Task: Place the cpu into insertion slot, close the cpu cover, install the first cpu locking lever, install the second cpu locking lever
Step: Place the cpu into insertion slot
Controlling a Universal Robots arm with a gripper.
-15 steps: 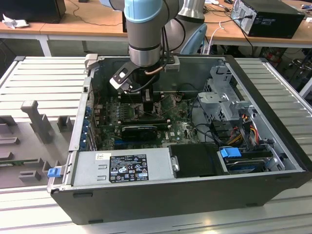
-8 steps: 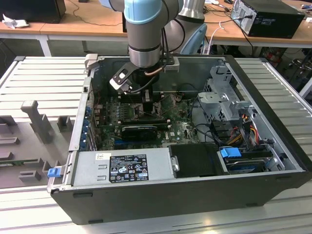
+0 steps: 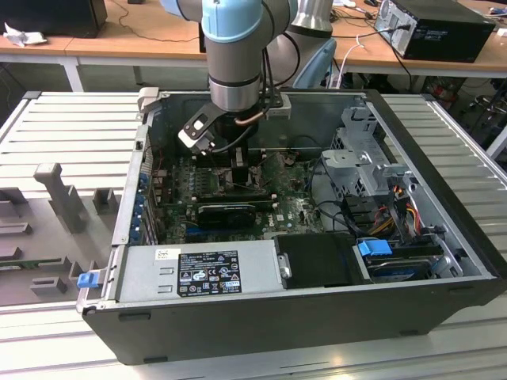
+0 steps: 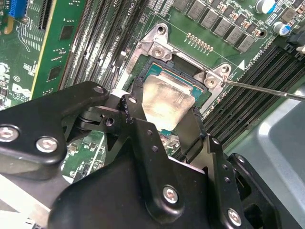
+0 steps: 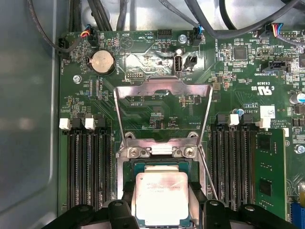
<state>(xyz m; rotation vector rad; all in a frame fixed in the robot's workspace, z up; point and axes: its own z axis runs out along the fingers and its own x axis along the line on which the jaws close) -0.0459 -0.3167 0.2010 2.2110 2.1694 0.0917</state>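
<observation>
The cpu, a small square chip with a silvery top, sits between the two black fingers of my gripper, which is shut on it. It rests in the insertion slot, a dark socket with a silvery rim. In the second wrist view the cpu shows seated in the socket. The cpu cover stands open, swung back from the socket. A thin locking lever runs free beside the socket, also seen as a locking lever. In the exterior view the gripper reaches down into the case.
Long black memory slots flank the socket on both sides, with a green memory card in one. The open computer case holds a power supply, a drive cage and loose cables. A coin battery lies beyond the cover.
</observation>
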